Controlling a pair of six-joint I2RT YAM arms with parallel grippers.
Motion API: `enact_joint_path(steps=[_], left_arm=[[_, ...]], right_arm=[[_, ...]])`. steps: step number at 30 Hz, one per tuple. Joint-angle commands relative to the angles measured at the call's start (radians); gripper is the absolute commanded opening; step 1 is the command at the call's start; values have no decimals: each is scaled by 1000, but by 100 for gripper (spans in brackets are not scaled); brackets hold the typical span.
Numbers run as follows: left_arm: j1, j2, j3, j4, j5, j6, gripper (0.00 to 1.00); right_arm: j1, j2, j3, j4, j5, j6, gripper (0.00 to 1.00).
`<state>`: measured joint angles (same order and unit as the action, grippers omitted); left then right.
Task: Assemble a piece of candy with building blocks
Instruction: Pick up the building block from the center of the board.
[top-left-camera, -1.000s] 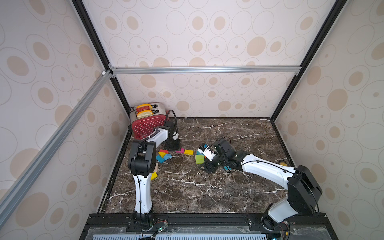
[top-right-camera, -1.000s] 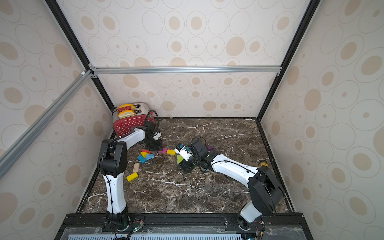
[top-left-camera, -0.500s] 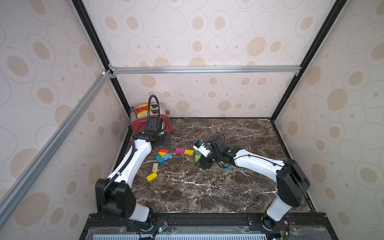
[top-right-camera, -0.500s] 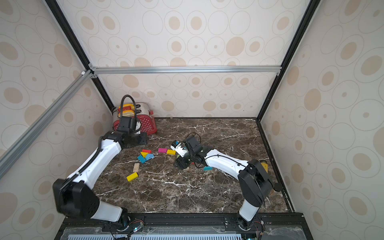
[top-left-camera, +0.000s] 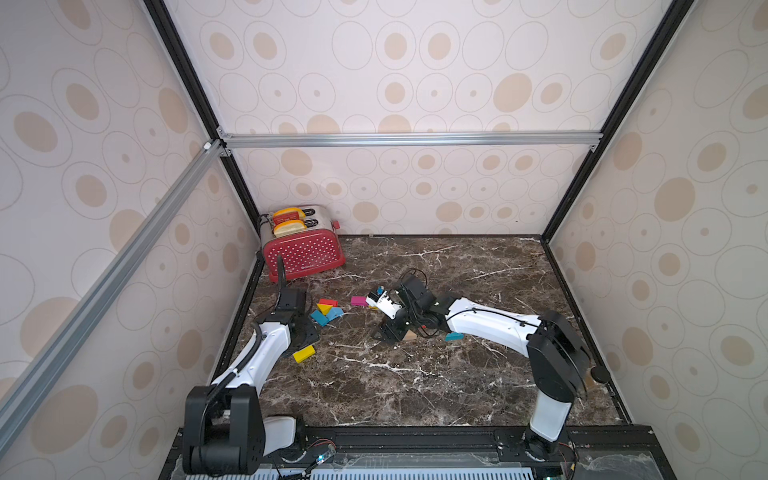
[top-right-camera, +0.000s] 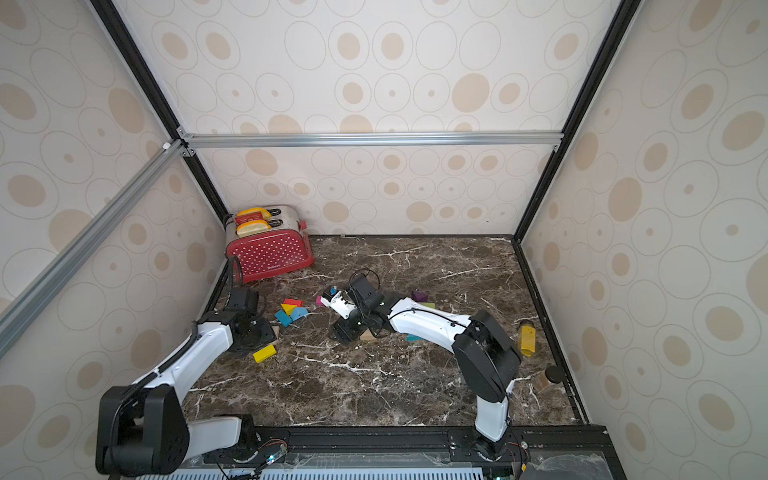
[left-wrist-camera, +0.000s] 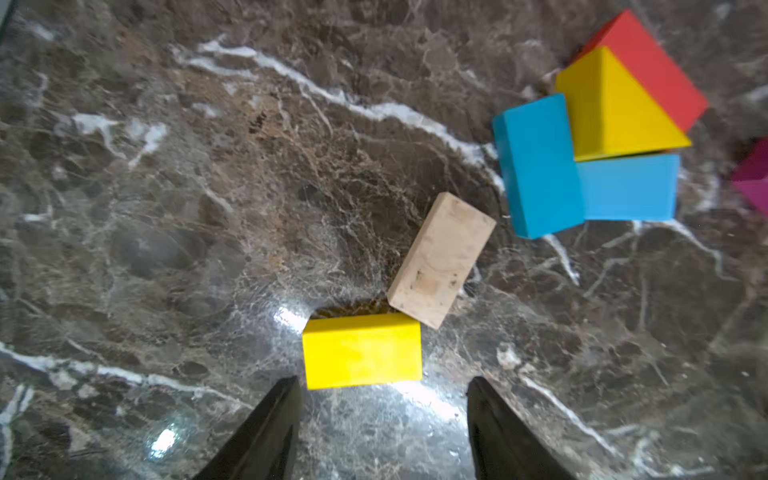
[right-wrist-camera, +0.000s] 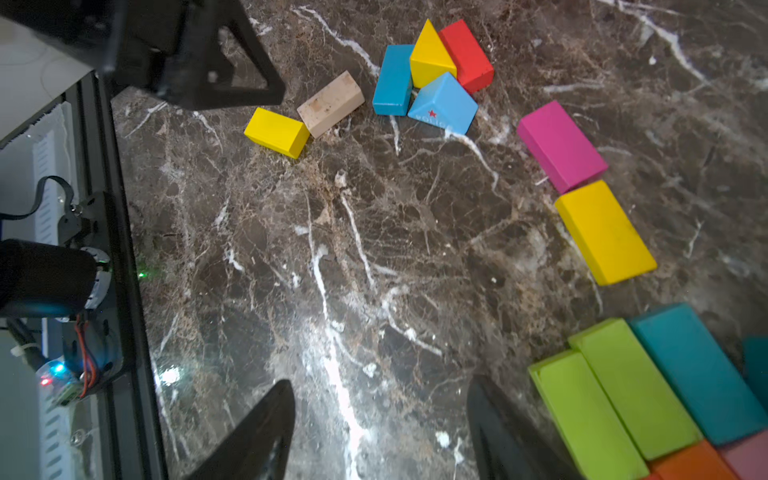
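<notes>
The left gripper (left-wrist-camera: 382, 395) has its two black fingers (left-wrist-camera: 266, 432) well apart with only marble between them, so it holds nothing. Just beyond the tips a small yellow brick (left-wrist-camera: 361, 351) lies flat on the table (top-left-camera: 415, 395). A bare wooden brick (left-wrist-camera: 442, 259) touches that brick's far corner. Farther off and to the right sits a tight cluster of a blue brick (left-wrist-camera: 538, 166), a light blue wedge (left-wrist-camera: 627, 187), a yellow wedge (left-wrist-camera: 611, 108) and a red brick (left-wrist-camera: 652, 66), each touching its neighbours. All of these are on the left side of the table, near the left wall.

The right gripper (right-wrist-camera: 380, 388) is likewise spread open and empty, over bare marble about mid-table. Close beside it is a packed group: two green bricks (right-wrist-camera: 590, 415) side by side, a teal brick (right-wrist-camera: 698, 370) against them, and an orange brick (right-wrist-camera: 694, 463) and a pale pink brick (right-wrist-camera: 748, 455) at the edge of the wrist view. A little beyond, a pink brick (right-wrist-camera: 561, 145) and a long yellow brick (right-wrist-camera: 604, 232) lie end to end, touching.

In a top view a purple brick (top-right-camera: 419, 296) lies on the far side of the right arm. A wooden wedge (top-left-camera: 409, 335) and a second teal brick (top-left-camera: 454, 336) lie on its near side. A red toaster (top-left-camera: 303, 249) stands in the far left corner, and a mustard bottle (top-right-camera: 527, 340) sits near the right wall.
</notes>
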<state>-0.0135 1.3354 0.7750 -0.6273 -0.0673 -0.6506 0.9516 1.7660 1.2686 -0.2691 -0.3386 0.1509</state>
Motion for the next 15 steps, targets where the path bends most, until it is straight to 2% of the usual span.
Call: enact_joint_path(steps=[1,3,5,8,12,15], left_arm=[[-22,81,35,95,-21,-45,64],[-32,111,45,112,-74,-33,64],[-32,133,50,142,-79,-7,65],[-32,204,81,158,-26,23,64],[-34,250,99,183,-18,56,63],[-37,294,119,170,11,62,57]], right_arm=[[1,-109,-69,32,-6,26,70],[2,-147,-107,32,5,10,70],[2,-167,-127,18,16,0,70],[2,-191,-157,17,17,-2,70],[2,-211,-187,26,16,-1,70],[1,-217,-190,27,15,-1,70]])
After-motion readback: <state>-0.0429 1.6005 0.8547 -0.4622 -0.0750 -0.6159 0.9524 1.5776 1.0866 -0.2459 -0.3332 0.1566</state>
